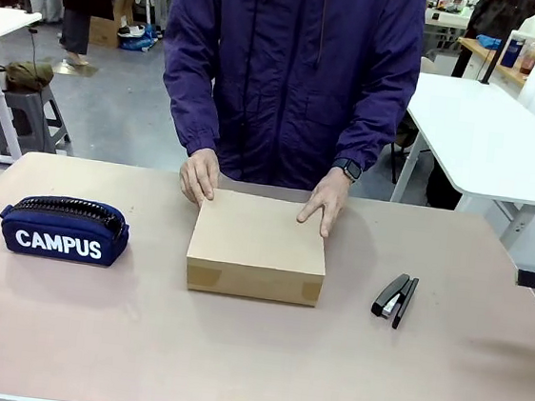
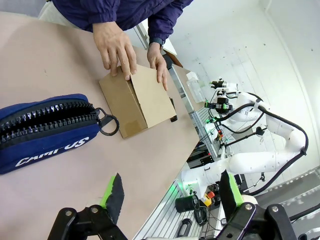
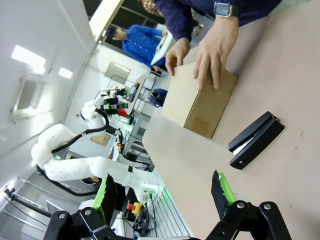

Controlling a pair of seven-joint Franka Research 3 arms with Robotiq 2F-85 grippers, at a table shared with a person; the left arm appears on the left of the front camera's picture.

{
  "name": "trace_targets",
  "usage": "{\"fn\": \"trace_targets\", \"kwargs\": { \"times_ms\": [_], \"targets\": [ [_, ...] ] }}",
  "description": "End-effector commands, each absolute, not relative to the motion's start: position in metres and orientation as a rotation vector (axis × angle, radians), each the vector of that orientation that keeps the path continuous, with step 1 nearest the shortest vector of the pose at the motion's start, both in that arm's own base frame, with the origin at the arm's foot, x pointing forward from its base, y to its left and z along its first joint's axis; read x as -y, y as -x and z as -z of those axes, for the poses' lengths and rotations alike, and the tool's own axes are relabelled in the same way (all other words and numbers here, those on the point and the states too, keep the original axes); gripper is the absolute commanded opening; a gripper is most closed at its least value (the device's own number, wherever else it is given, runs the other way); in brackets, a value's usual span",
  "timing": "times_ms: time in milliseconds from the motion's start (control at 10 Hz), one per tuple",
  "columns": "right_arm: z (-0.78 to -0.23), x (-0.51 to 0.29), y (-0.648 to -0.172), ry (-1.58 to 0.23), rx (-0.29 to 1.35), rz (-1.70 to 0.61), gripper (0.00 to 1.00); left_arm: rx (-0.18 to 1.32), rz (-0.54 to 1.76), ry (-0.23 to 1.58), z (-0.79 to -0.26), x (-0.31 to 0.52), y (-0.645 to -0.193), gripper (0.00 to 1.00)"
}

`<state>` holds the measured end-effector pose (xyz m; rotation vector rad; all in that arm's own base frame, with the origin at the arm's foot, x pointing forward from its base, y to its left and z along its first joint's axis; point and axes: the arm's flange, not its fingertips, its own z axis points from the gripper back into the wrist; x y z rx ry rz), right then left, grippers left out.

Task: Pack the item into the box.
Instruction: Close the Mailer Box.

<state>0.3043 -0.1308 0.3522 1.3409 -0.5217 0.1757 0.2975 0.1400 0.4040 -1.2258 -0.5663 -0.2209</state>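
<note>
Matt brown cardboard box [image 1: 257, 245], navy cloth pencil case [image 1: 63, 230] – printed lettering, glossy black stapler [image 1: 395, 299], smooth matt table [image 1: 251, 362]

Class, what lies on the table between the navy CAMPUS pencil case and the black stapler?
The closed brown cardboard box, with the person's hands resting on it, seen in the front view.

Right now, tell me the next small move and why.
Probably hold both arms back and wait. The box is shut, with the person's hands resting on its lid, and no yellow knife lies on the table. Left gripper and right gripper stand open and empty.
</note>
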Motion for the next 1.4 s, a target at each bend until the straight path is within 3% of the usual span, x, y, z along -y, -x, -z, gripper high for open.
{"fn": "trace_targets", "kwargs": {
  "times_ms": [0, 1300],
  "targets": [
    [-0.3547, 0.1304, -0.3020, -1.338, 0.527, -0.180, 1.00, 0.559, 0.214, 1.234, -0.4068, -0.1358, -0.2929, 1.00],
    [-0.3547, 0.1304, -0.3020, -1.338, 0.527, -0.180, 1.00, 0.559, 0.214, 1.234, -0.4068, -0.1358, -0.2929, 1.00]
  ]
}}
